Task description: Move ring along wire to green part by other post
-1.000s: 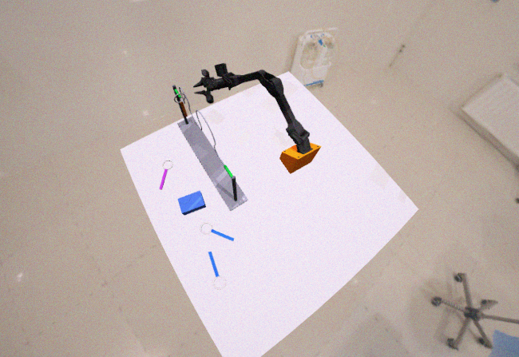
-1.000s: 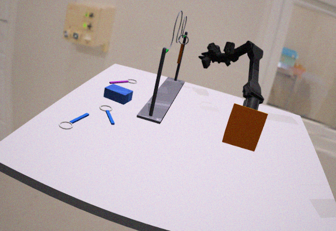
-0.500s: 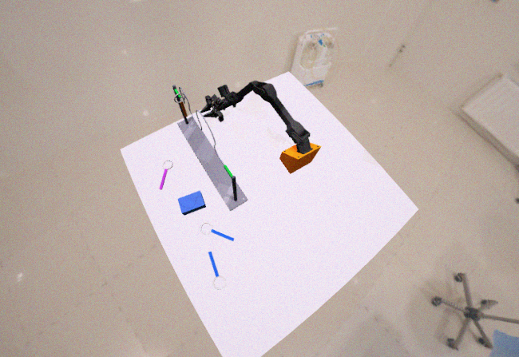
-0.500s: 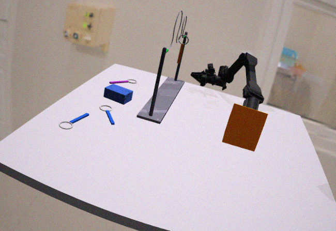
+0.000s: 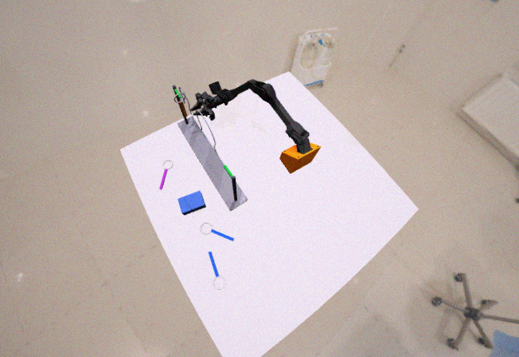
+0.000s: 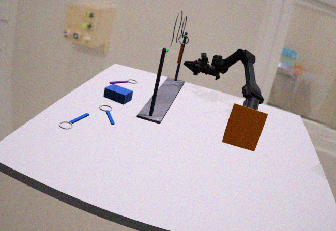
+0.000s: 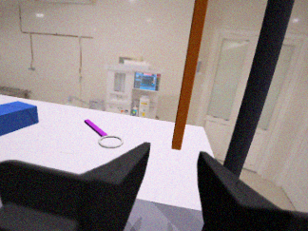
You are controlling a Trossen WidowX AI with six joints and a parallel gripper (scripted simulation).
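Note:
The ring hangs around the green part at the far post. Its orange handle hangs down beside that post. My gripper is partly open and empty, on the robot's side of the handle, pointing at it. In the wrist view the handle's lower end shows between and just above the fingertips, with the post to its right. The grey wire loops up and runs to the other green part at the near post.
Both posts stand on a grey base. Beyond it lie a blue block, a purple-handled ring tool and two blue-handled ones. In the top view, the wire passes close by my fingers.

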